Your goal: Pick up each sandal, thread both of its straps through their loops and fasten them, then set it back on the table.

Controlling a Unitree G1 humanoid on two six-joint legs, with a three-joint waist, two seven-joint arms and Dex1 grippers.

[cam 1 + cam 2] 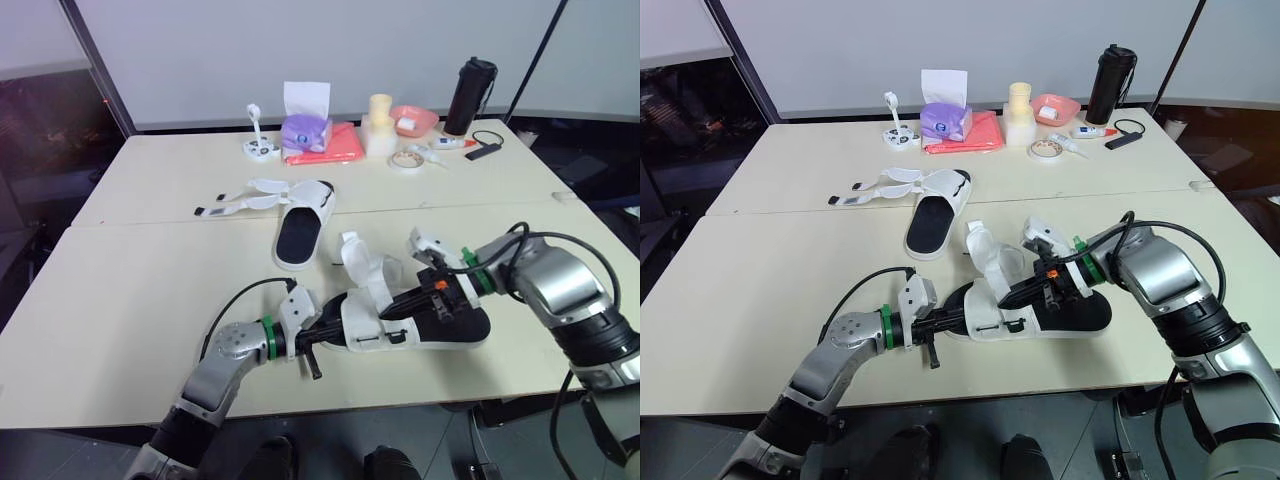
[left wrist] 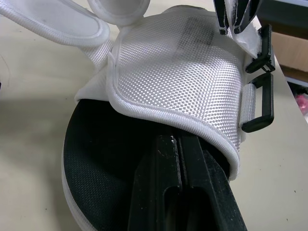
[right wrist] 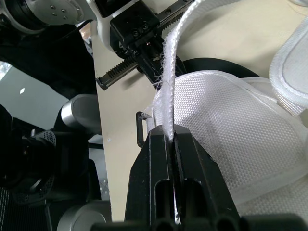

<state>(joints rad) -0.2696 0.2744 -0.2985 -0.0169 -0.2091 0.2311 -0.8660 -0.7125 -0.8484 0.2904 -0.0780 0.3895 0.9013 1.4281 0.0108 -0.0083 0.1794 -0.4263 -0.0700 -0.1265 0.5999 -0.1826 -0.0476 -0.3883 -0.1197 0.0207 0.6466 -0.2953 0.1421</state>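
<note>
**Step in hand:** threading the first strap of the near sandal [image 1: 415, 325], which is lying at the front edge of the table [image 1: 130, 320] between both arms.

**Left gripper [image 2: 180, 139]:** its fingers are pressing together at the toe opening. It appears to be reaching under the hem of the white mesh upper, though the hem is hiding the tips.

**Right gripper [image 3: 171, 137]:** it is clamping fully closed on the edge of a white strap [image 3: 168, 86], which is arching up out of the jaws.

**Loops [image 2: 260, 103]:** the two black loops are standing empty on the side of the upper.

**Second sandal [image 1: 300, 230]:** it is waiting at mid-table with its straps splayed open.

**Next move, in my judgement:** it calls for steering the strap's free end into the nearer loop while the left gripper is steadying the toe. Then the strap must be pulled through and pressed down.
</note>
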